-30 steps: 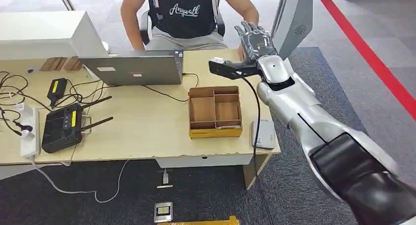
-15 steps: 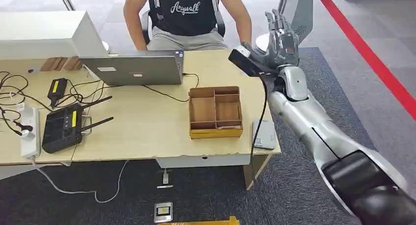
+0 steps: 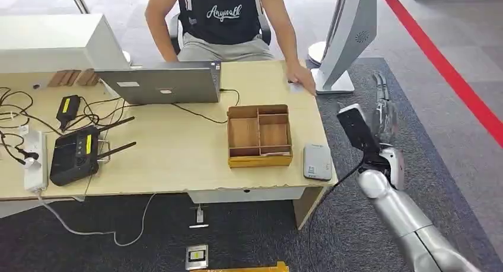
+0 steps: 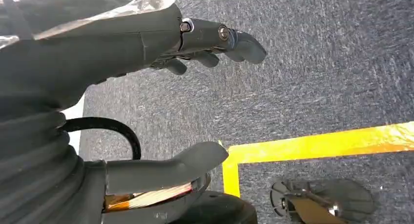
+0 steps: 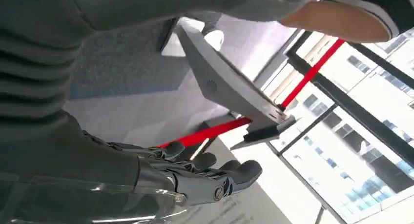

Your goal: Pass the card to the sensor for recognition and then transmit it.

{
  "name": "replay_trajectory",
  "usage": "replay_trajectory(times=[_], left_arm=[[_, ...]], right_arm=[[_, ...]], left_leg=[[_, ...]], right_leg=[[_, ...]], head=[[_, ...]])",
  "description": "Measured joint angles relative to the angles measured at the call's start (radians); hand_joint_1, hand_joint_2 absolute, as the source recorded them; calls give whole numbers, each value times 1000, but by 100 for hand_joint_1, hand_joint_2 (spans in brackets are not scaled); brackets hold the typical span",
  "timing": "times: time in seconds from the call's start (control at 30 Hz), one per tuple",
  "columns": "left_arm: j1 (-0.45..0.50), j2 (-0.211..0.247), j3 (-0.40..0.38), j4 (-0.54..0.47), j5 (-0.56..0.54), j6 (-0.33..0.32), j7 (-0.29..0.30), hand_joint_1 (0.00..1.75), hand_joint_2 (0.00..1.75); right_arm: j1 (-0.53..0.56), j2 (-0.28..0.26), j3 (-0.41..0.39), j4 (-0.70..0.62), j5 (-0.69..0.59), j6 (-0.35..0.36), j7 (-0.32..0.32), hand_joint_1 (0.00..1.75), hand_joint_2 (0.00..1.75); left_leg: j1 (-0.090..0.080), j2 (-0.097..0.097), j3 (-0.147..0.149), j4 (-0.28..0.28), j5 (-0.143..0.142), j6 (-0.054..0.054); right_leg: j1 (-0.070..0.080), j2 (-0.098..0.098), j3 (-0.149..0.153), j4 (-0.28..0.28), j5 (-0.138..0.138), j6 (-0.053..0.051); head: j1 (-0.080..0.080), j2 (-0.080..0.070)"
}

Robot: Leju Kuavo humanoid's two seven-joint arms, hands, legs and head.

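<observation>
- Hanging off the right end of the bench [image 3: 178, 159], the right robot hand [image 3: 384, 109] was raised over the carpet with its fingers long and apart, holding nothing. The right wrist view showed the same bare fingers [image 5: 210, 177].
- The left robot hand [image 4: 122, 48] hung over the floor, thumb and fingers wide, with nothing between them.
- The card could not be picked out for certain. A pale flat thing [image 3: 293, 86] lay at the bench's far right corner, just under the person's hand [image 3: 303, 79], and that may have been it.
- The grey card reader [image 3: 318, 162] sat at the near right corner of the bench, just beside the wooden tray [image 3: 260, 136].
- By the look of it the handover was done or nearly so.
- Risks from here:
  - If the card was never read, the task would count as incomplete, since both robot hands were bare.
  - The right arm was near the bench's right edge and the white monitor stand [image 3: 350, 35]. A careless swing inward might have clipped either, or knocked the reader off its corner.
  - The person's hand rested close to the arm's likely path, so any fresh reach could have bumped it.
</observation>
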Motion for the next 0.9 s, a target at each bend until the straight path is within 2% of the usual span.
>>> replay_trajectory(times=[0.2,0.5,0.83,0.9], left_arm=[[-1,-5,6,0,-2,3,0,0,175],[-22,-8,6,-1,-35,-25,19,0,175],[-29,-8,6,0,-38,-26,21,0,175],[-29,-8,6,0,-42,-29,23,0,175]], right_arm=[[37,8,5,-87,0,76,-16,0,175],[37,20,106,-130,265,206,58,0,175],[37,24,168,-143,286,215,68,0,175],[36,24,178,-143,321,221,81,0,175]], left_leg=[[0,0,0,0,0,-1],[0,0,-1,0,1,0],[0,0,-1,0,1,-1],[0,0,-1,0,1,-1]], right_leg=[[0,0,0,0,0,0],[0,0,0,0,0,0],[0,0,0,0,0,0],[0,0,0,0,0,0]], head=[[0,0],[0,0],[0,0],[0,0]])
